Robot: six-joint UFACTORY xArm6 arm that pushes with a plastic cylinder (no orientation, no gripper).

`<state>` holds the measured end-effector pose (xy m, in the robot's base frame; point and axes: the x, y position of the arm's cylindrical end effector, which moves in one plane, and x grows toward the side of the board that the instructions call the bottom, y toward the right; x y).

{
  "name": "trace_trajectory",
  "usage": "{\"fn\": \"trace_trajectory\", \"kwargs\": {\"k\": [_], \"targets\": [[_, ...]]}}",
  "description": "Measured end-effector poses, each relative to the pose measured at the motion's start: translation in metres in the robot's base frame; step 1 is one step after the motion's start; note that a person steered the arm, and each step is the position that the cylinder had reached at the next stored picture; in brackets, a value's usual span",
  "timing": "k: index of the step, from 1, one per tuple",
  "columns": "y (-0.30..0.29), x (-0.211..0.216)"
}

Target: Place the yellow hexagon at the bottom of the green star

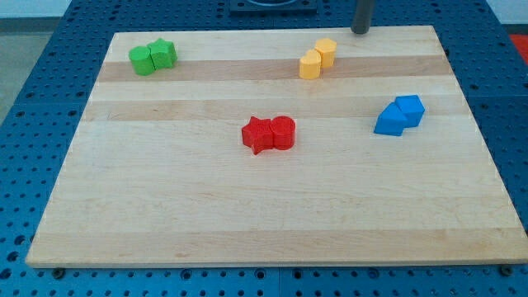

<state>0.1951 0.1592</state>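
Wooden board (272, 214): my tip (360, 31) at top edge, bare, just right of yellow hexagon (327, 51); green star (164, 53) far left.

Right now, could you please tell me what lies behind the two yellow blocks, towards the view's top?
Behind the yellow blocks lies bare pale wooden board, then my tip at the board's top edge, up and right of them, touching neither. Nothing shows hidden behind them.

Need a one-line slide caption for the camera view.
My tip at the board's top edge, up-right of the yellow pair; green pair far left.
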Motion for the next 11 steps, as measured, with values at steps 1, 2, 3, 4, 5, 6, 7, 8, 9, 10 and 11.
{"fn": "trace_trajectory", "kwargs": {"k": [1,2,3,4,5,6,7,8,9,10,11], "targets": [[-0.012,0.046],[-0.023,0.07],[-0.028,0.07],[-0.069,0.07],[-0.098,0.07],[-0.123,0.076],[-0.125,0.079],[-0.062,0.073],[-0.05,0.07],[-0.096,0.036],[-0.108,0.036]]}}
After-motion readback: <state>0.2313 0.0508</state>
